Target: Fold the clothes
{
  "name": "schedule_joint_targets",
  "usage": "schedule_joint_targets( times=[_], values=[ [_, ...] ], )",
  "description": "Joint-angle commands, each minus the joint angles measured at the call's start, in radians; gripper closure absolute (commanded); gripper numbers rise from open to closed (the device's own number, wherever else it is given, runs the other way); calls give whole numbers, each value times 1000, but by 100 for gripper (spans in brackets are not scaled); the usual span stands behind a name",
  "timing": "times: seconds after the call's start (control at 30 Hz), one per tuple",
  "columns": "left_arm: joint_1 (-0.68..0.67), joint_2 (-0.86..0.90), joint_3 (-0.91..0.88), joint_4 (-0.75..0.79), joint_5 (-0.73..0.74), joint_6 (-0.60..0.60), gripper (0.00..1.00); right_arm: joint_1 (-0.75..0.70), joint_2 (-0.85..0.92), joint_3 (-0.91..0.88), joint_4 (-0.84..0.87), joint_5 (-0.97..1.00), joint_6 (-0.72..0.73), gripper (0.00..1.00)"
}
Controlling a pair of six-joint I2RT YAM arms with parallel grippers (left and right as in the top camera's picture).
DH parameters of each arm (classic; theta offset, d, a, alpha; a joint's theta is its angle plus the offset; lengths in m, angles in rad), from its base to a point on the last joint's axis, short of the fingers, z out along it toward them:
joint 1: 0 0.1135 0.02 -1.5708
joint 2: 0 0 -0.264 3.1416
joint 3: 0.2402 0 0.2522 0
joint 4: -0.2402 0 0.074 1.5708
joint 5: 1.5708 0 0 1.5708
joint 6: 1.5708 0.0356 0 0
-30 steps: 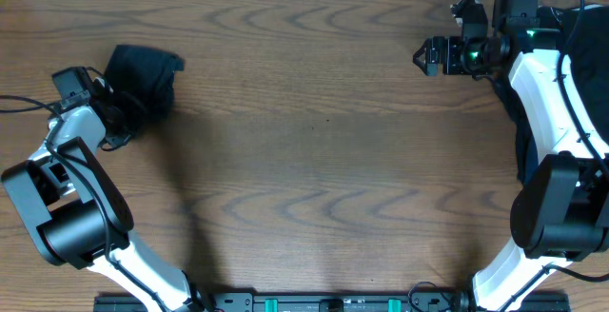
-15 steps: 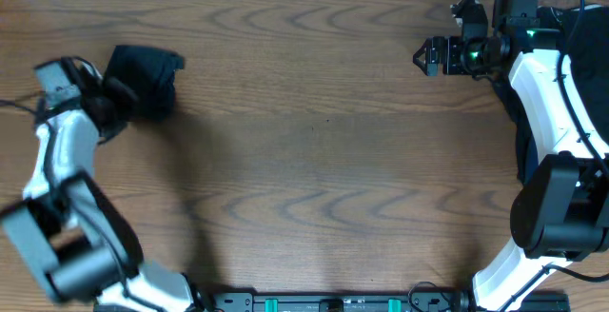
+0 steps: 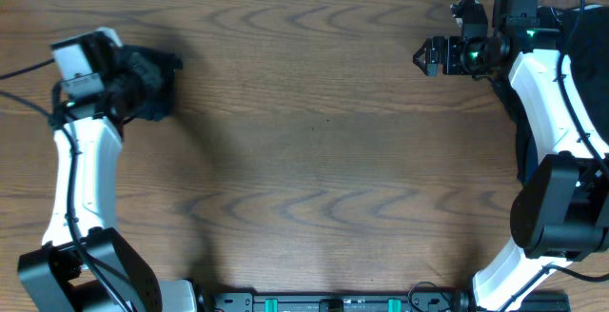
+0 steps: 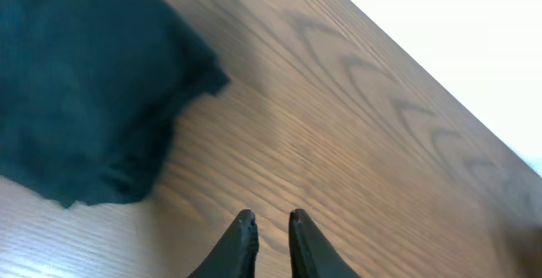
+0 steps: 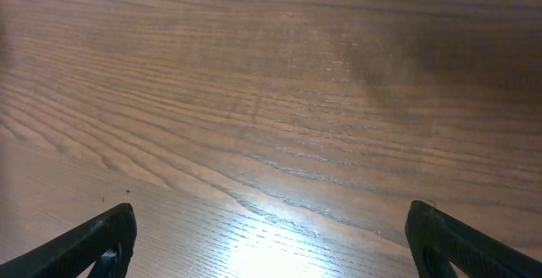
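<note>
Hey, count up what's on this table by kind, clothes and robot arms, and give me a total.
Dark garment bundle, far left: 1
Dark fabric pile, right edge, partly hidden: 1
Robot arms: 2 (left arm, right arm)
Total: 4

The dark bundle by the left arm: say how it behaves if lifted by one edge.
Probably floppy: the dark bundle lies crumpled with uneven edges, so it likely sags and unfolds. Pushed on the wood table, it should slide, not roll.
</note>
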State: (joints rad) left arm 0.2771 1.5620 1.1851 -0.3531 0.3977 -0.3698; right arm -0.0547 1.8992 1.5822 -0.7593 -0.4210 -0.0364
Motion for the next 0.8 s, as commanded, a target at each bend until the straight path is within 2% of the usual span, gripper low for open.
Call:
schedule_joint_targets(
  times=[0.0, 0.13, 0.27, 0.77],
  values=[
    [-62, 7, 4, -19, 10, -2, 63, 3, 5, -2, 0, -1, -2, 1],
    [-109, 7, 4, -40, 9, 3, 24, 3, 5, -2, 0, -1, -2, 1],
    [-117, 7, 4, -51, 9, 3, 2, 3, 5, -2, 0, -1, -2, 1],
    [-117, 7, 4, -65, 10, 2, 2, 3, 5, -2, 0, -1, -2, 1]
  ],
)
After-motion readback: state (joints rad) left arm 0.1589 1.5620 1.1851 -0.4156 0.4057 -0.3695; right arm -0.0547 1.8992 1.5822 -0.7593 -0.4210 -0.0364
